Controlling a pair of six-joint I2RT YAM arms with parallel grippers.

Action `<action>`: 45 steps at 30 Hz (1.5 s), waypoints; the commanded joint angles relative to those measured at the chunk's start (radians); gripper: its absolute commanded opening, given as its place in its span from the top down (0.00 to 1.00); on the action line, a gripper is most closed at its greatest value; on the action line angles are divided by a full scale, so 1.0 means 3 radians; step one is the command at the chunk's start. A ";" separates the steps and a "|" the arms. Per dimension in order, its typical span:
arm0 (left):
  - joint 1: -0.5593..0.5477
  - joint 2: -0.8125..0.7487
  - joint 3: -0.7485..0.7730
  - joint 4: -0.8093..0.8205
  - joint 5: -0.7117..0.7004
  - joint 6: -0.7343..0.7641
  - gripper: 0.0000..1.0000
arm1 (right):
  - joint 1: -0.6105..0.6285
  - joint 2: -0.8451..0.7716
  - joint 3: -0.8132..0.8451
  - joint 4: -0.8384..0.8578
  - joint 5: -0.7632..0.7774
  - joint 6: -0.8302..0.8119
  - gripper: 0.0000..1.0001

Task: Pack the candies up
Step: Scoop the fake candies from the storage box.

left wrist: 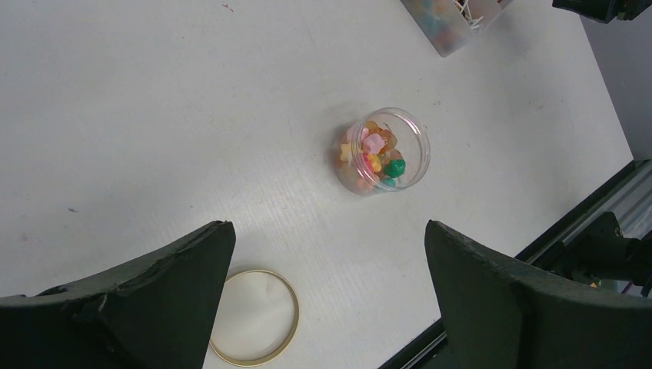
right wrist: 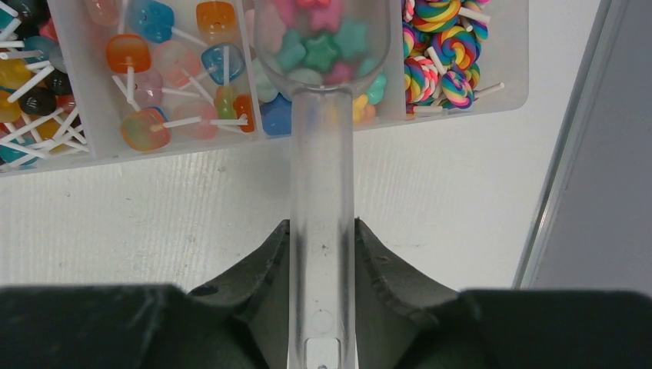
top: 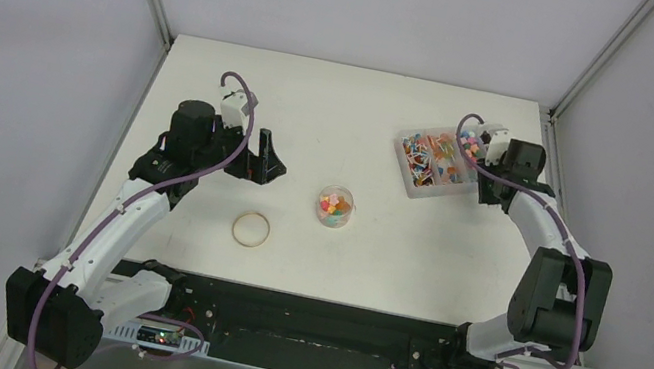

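Observation:
A small clear round jar point(top: 335, 206) holding several tiny multicoloured candies point(left wrist: 377, 152) stands mid-table. My right gripper point(right wrist: 321, 231) is shut on the handle of the clear plastic scoop point(right wrist: 321, 154); its bowl holds several pink and green candies point(right wrist: 323, 50) above the clear compartment tray point(top: 435, 163) at the back right. My left gripper point(left wrist: 327, 246) is open and empty, hovering left of the jar point(left wrist: 382, 150); it also shows in the top view point(top: 261, 161).
A tan rubber-band ring point(top: 251, 229) lies near the front, left of the jar, and shows under the left fingers point(left wrist: 257, 317). The tray point(right wrist: 69, 100) holds lollipops and swirl candies in separate compartments. The table's right edge and frame post point(right wrist: 569, 146) are close.

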 commanded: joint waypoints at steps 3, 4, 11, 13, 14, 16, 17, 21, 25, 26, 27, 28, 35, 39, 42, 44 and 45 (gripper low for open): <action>0.0022 0.0014 -0.0022 0.0108 -0.0031 0.0038 0.01 | -0.0092 -0.0297 -0.0107 0.0413 -0.0242 0.0106 1.00; 0.0022 0.0016 -0.0022 0.0109 -0.0031 0.0038 0.01 | -0.0098 -0.0312 -0.0114 0.0430 -0.0249 0.0102 1.00; 0.0022 0.0016 -0.0022 0.0109 -0.0032 0.0031 0.01 | -0.0126 -0.0455 -0.0229 0.0448 -0.0322 0.0146 1.00; 0.0022 0.0022 -0.0019 0.0109 -0.0027 0.0032 0.01 | -0.0123 -0.0566 -0.0318 0.0478 -0.0331 0.0187 1.00; 0.0022 0.0030 -0.0017 0.0108 -0.0021 0.0033 0.01 | -0.0126 -0.0641 -0.0376 0.0513 -0.0325 0.0203 1.00; 0.0019 0.0046 -0.0013 0.0108 -0.0004 0.0025 0.01 | -0.0132 -0.0729 -0.0470 0.0586 -0.0294 0.0217 1.00; 0.0021 0.0051 -0.0015 0.0108 0.0006 0.0028 0.01 | -0.0139 -0.0762 -0.0505 0.0615 -0.0270 0.0225 1.00; 0.0022 0.0058 -0.0017 0.0117 0.0023 0.0023 0.01 | -0.0176 -0.0877 -0.0626 0.0727 -0.0238 0.0290 1.00; 0.0022 0.0055 -0.0022 0.0113 0.0012 0.0023 0.01 | -0.0197 -0.0945 -0.0673 0.0784 -0.0302 0.0323 1.00; 0.0022 0.0053 -0.0022 0.0114 0.0008 0.0023 0.01 | -0.0202 -0.0961 -0.0685 0.0793 -0.0325 0.0325 1.00; 0.0022 0.0049 -0.0022 0.0117 0.0005 0.0023 0.01 | -0.0206 -0.0978 -0.0691 0.0804 -0.0350 0.0321 1.00; 0.0022 0.0048 -0.0023 0.0114 0.0000 0.0023 0.01 | -0.0208 -0.1007 -0.0708 0.0820 -0.0377 0.0321 1.00; 0.0022 0.0064 -0.0017 0.0114 0.0005 0.0017 0.01 | -0.0213 -0.1266 -0.0807 0.0978 -0.0647 0.0336 1.00; 0.0022 0.0035 -0.0017 0.0121 -0.0003 0.0014 0.01 | -0.0213 -0.1349 -0.0800 0.0953 -0.0771 0.0317 1.00; 0.0022 0.0012 -0.0023 0.0142 -0.0001 0.0005 0.01 | -0.0213 -0.1391 -0.0796 0.0928 -0.0877 0.0314 1.00; 0.0022 0.0016 -0.0022 0.0148 0.0005 0.0003 0.01 | -0.0211 -0.1421 -0.0792 0.0917 -0.0968 0.0329 1.00; 0.0022 0.0020 -0.0022 0.0151 0.0009 0.0000 0.01 | -0.0211 -0.1433 -0.0786 0.0916 -0.1003 0.0342 1.00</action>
